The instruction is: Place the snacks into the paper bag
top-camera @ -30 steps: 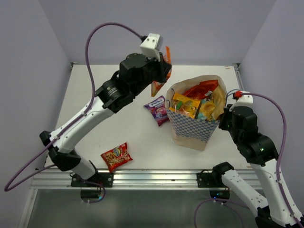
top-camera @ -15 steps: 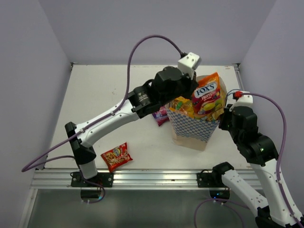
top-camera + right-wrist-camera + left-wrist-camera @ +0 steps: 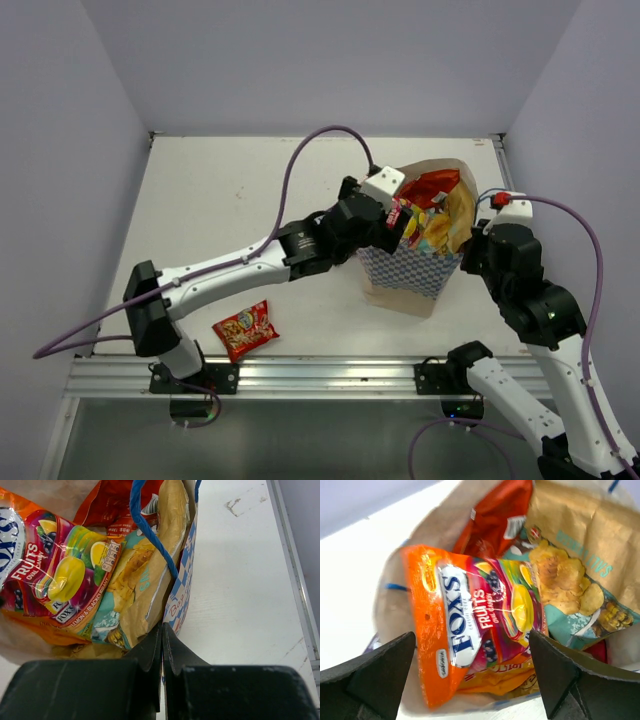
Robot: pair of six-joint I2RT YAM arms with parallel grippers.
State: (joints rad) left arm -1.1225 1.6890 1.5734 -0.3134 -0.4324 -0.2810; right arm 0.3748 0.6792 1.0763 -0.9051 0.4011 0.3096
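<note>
Fox's candy packet [image 3: 470, 625] in paper bag [image 3: 405, 268]; left tool [image 3: 471, 635] wide open, empty. Right tool [image 3: 161, 630] pinches bag rim. Next, likely: fetch purple packet, beside bag.

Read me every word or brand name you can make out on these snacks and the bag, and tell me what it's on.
"FOX'S": on the orange packet
"FRUITS OVAL CANDY": same packet
"LEMON & BLACK": same packet, the rest is hidden
"SALT": on the tan packet, the rest is unclear
Cursive print on the paper bag: blurred
Print on the small red packet: too small to read
</note>
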